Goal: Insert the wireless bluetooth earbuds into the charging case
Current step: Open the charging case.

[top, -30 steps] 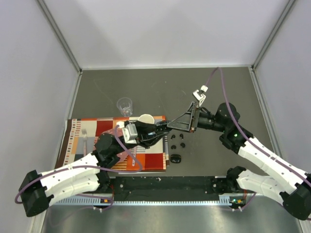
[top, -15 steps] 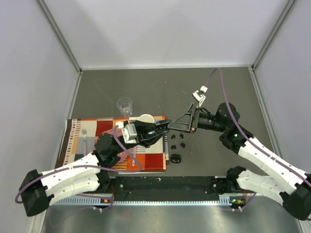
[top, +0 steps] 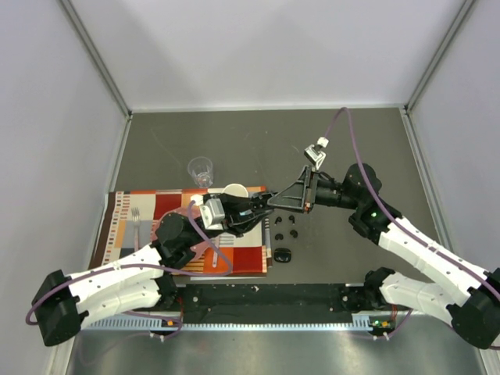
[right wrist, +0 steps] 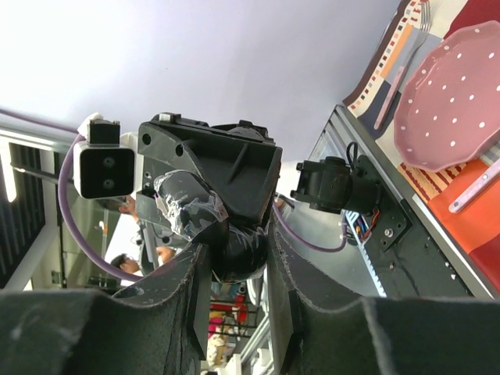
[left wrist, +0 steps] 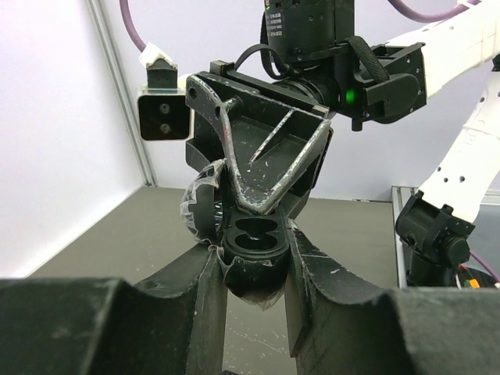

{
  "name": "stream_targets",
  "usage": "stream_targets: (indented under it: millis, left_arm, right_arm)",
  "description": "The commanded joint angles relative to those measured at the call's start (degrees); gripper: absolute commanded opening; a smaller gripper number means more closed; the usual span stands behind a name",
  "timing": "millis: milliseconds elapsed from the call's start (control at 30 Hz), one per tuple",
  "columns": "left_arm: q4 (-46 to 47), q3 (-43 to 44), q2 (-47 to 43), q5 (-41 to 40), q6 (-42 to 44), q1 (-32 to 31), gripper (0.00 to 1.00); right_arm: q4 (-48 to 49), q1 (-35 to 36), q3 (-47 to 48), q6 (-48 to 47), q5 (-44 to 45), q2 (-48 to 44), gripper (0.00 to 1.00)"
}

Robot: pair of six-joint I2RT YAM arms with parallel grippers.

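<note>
The charging case (left wrist: 251, 269) is a black oval shell wrapped in clear tape, lid swung open to the left, with two dark sockets facing up. My left gripper (left wrist: 254, 251) is shut on its body and holds it above the table. My right gripper (left wrist: 258, 205) comes in from the far side, its fingers narrowed to a V on the case's rim. In the right wrist view the case (right wrist: 242, 254) fills the gap of the right gripper (right wrist: 237, 248). From above, the two grippers meet at the case (top: 266, 205). Several wireless bluetooth earbuds (top: 286, 227) lie on the table just below.
A second black case (top: 283, 254) lies closed near the earbuds. A white mug (top: 233, 191) and a clear glass (top: 201, 169) stand behind the left arm. The striped placemat (top: 238, 251) carries a fork (top: 134, 219) and a pink dotted plate (right wrist: 457, 101).
My right gripper's fingers have closed in around the case. Both grippers edged slightly toward each other; the earbuds on the table have not moved.
</note>
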Motion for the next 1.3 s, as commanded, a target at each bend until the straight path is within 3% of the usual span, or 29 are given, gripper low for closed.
stream_targets:
  millis: [0,67,200,833,1200,1267]
  left_arm:
    - [1.8,1.77,0.0,-0.33,0.2,-0.39,0.15]
    - [1.8,1.94,0.09,-0.76,-0.41,-0.39,0.24]
    - [1.02,2.3,0.01,-1.91,-2.34,-0.47,0.31]
    - [0.31,2.12,-0.08,-2.35,-4.1,-0.39,0.47]
    - [-0.31,1.68,-0.61,-2.87,-3.58,-0.39,0.48]
    - [-0.22,1.68,-0.7,-2.62,-3.05,-0.39,0.35]
  right_arm:
    - [2.9,0.46,-0.18,1.02,-0.32,-1.36,0.0]
    - [2.81,0.46,-0.27,1.02,0.38,-1.62,0.0]
    - [3.95,0.46,-0.62,0.93,1.18,-1.89,0.0]
    - [3.78,0.37,-1.23,0.67,3.46,-2.77,0.0]
    - [3.78,0.37,-1.32,0.85,4.08,-2.42,0.0]
    - [3.69,0.46,-1.41,0.67,4.08,-2.16,0.0]
